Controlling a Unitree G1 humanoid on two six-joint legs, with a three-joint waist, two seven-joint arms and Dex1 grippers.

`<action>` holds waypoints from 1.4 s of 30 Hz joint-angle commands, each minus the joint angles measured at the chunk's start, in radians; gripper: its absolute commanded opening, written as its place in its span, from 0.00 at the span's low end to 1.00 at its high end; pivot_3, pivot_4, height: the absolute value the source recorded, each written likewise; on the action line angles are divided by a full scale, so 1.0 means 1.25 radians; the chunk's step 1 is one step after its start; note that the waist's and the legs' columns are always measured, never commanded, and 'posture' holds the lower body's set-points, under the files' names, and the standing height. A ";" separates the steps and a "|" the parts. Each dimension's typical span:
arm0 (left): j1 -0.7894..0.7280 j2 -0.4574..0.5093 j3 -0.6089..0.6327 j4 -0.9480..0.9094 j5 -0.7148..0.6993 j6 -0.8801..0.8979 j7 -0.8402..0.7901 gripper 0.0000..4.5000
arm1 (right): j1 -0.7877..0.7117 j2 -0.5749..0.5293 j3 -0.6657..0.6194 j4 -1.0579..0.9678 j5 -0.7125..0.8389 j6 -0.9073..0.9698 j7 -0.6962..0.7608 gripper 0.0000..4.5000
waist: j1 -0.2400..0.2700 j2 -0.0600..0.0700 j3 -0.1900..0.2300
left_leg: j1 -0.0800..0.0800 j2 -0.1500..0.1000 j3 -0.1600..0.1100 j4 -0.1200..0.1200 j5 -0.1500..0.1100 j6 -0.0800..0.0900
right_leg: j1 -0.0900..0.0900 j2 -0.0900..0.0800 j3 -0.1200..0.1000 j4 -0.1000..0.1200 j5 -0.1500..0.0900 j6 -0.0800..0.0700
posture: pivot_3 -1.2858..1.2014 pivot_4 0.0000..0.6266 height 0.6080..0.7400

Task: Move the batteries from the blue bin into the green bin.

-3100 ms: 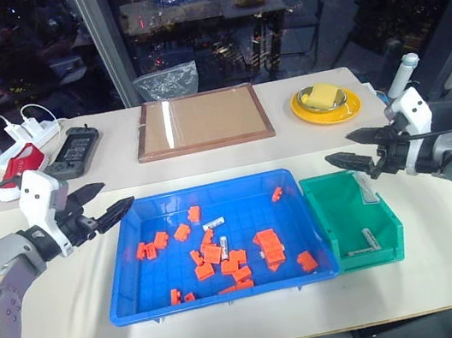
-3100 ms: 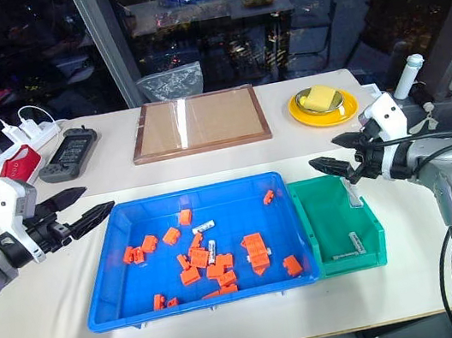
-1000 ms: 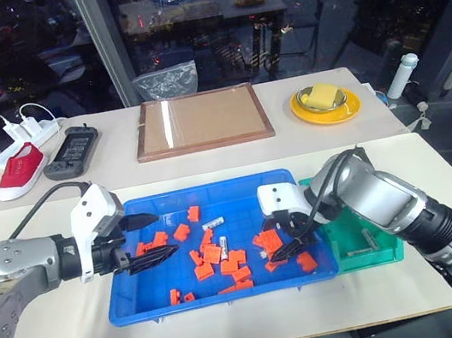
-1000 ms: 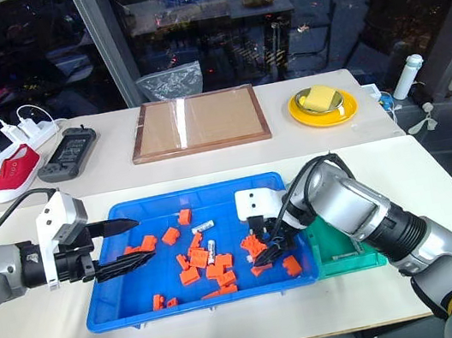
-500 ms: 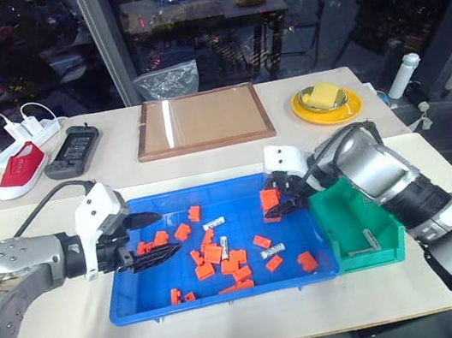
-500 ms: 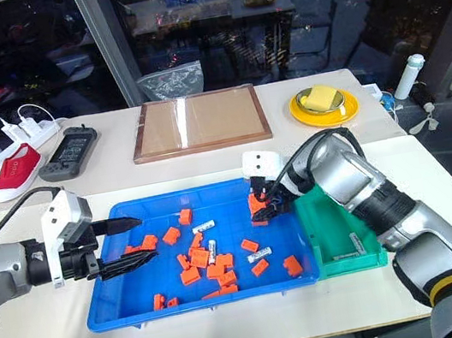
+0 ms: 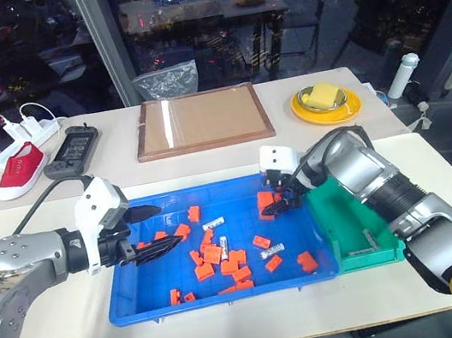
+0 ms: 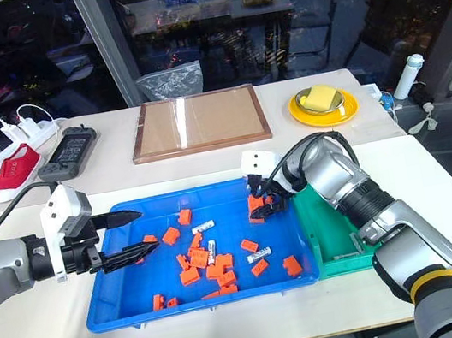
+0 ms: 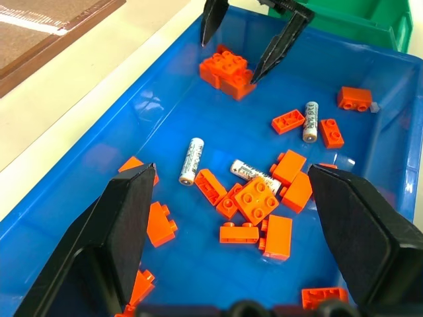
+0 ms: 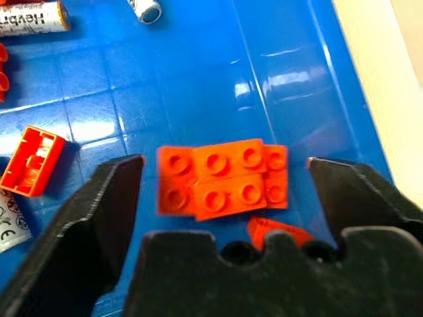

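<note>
The right gripper (image 10: 221, 181), jaws spread wide, hovers over the blue bin (image 10: 198, 99); a cluster of orange blocks (image 10: 221, 178) lies between its fingers, 2 batteries (image 10: 30, 18) farther beyond them.

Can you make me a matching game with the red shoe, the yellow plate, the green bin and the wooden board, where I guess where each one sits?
Things:
1. red shoe
2. yellow plate
3. green bin
4. wooden board

Places:
A. touching the right end of the blue bin
B. far side of the table, in the middle
C. far left, beside the white power strip
D. far right, with a yellow block on it

Pairs: 1-C, 2-D, 3-A, 4-B
</note>
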 commanded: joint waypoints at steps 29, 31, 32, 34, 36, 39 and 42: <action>-0.084 0.017 -0.032 0.007 -0.036 0.016 -0.052 0.88 | 0.152 -0.097 0.104 -0.366 0.035 0.111 0.113 0.47 | -0.001 0.000 0.000 | 0.000 0.000 0.000 0.001 0.000 0.000 | 0.000 0.001 0.000 0.000 0.000 0.000 | 0.52 0.24 1.00; -0.083 0.016 -0.031 0.007 -0.037 0.015 -0.051 0.88 | 0.157 -0.091 0.111 -0.350 0.027 0.100 0.112 0.47 | -0.001 0.000 0.000 | 0.001 0.000 0.000 0.001 0.000 0.000 | 0.000 0.001 0.000 0.000 0.000 0.000 | 0.52 0.24 1.00; -0.083 0.016 -0.030 0.007 -0.037 0.015 -0.050 0.88 | 0.157 -0.087 0.112 -0.343 0.023 0.095 0.111 0.47 | -0.001 0.000 0.000 | 0.001 0.000 0.000 0.001 0.000 0.000 | 0.000 0.001 0.000 0.000 0.000 0.000 | 0.52 0.24 1.00; -0.081 0.016 -0.029 0.006 -0.036 0.013 -0.049 0.88 | 0.157 -0.077 0.111 -0.333 0.017 0.092 0.108 0.47 | -0.001 0.000 0.000 | 0.001 0.000 0.000 0.001 0.000 0.000 | 0.000 0.001 0.000 0.000 0.000 0.000 | 0.52 0.24 1.00; -0.079 0.015 -0.028 0.005 -0.034 0.012 -0.048 0.88 | 0.158 -0.070 0.112 -0.326 0.011 0.089 0.106 0.47 | -0.001 0.000 0.000 | 0.000 0.000 0.000 0.001 0.000 0.000 | 0.000 0.001 0.000 0.000 0.000 0.000 | 0.52 0.24 1.00; -0.076 0.015 -0.027 0.004 -0.031 0.008 -0.046 0.88 | 0.166 -0.061 0.130 -0.298 -0.020 0.073 0.089 0.41 | -0.001 0.000 0.000 | 0.001 0.000 0.000 0.001 0.000 0.000 | 0.000 0.001 0.000 0.000 0.000 0.000 | 0.52 0.24 1.00; -0.074 0.012 -0.028 0.002 -0.032 0.007 -0.042 0.88 | 0.182 -0.058 0.137 -0.285 -0.041 0.056 0.075 0.25 | -0.001 -0.001 -0.001 | 0.001 0.000 0.000 0.001 0.000 0.000 | 0.001 0.001 0.000 0.000 0.000 0.000 | 0.52 0.24 1.00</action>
